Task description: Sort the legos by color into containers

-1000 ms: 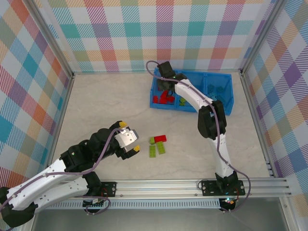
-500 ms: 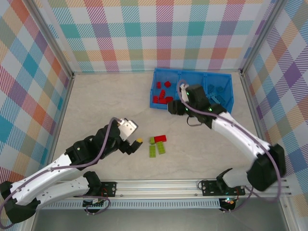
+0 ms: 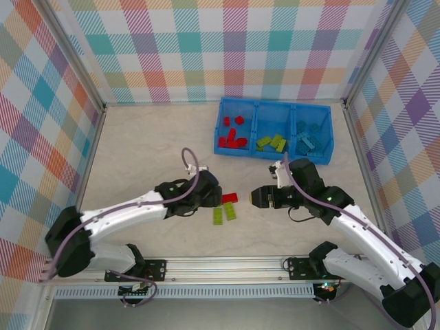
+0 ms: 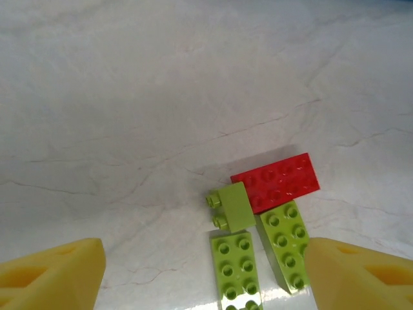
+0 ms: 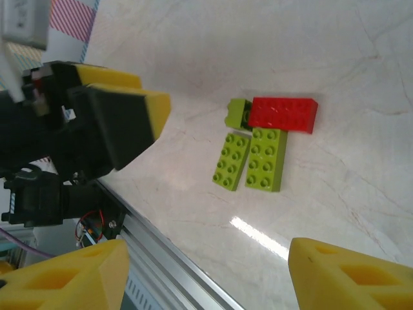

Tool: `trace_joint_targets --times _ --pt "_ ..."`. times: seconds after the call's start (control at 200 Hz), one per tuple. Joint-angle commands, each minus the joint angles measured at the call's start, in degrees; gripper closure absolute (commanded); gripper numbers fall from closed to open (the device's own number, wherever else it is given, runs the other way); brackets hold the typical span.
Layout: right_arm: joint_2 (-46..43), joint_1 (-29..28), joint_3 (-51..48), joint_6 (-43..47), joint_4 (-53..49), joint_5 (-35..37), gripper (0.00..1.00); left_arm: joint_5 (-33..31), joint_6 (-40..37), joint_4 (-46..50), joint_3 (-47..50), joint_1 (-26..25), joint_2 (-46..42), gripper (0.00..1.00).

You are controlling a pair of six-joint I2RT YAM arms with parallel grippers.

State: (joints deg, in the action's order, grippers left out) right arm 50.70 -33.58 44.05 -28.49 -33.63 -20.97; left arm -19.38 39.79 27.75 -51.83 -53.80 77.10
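A red lego (image 3: 229,198) lies mid-table with a small green one (image 3: 217,201) on its side at its left end. Two longer green legos (image 3: 218,215) (image 3: 230,212) lie side by side just nearer. My left gripper (image 3: 210,195) hovers at their left, open. In the left wrist view its yellow fingers (image 4: 51,274) straddle the green legos (image 4: 235,268), touching none. My right gripper (image 3: 256,197) is right of the group, open and empty (image 5: 206,274). The blue containers (image 3: 328,130) at the back hold red, green and blue legos in separate compartments.
The aluminium rail (image 3: 234,262) runs along the near table edge. Checked walls enclose the table on three sides. In the right wrist view the left gripper's finger (image 5: 122,123) sits left of the bricks.
The left gripper has reached right to the loose legos. The right arm has swung from the tray down to the legos' right side, and its jaws have opened.
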Motion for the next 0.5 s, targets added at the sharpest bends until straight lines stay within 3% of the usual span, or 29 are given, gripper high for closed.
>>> trace_joint_targets --times 0.0,0.075,0.245,0.495 --pt "1.59 -0.07 -1.32 -0.43 -2.91 0.7 0.3 0.01 8.29 -2.3 -2.72 0.45 5.46 0.29" --pt "2.5 -0.08 -2.27 -0.55 -2.03 0.31 0.28 0.65 8.98 -3.5 -3.31 0.36 9.32 0.34" --pt "2.13 -0.07 -4.27 -0.95 -0.5 0.05 0.28 3.96 7.83 -8.13 -2.8 0.36 14.35 0.37" --pt "2.48 -0.07 -3.8 -1.19 -0.16 0.19 0.28 1.42 7.88 -10.13 -2.32 0.4 18.46 0.39"
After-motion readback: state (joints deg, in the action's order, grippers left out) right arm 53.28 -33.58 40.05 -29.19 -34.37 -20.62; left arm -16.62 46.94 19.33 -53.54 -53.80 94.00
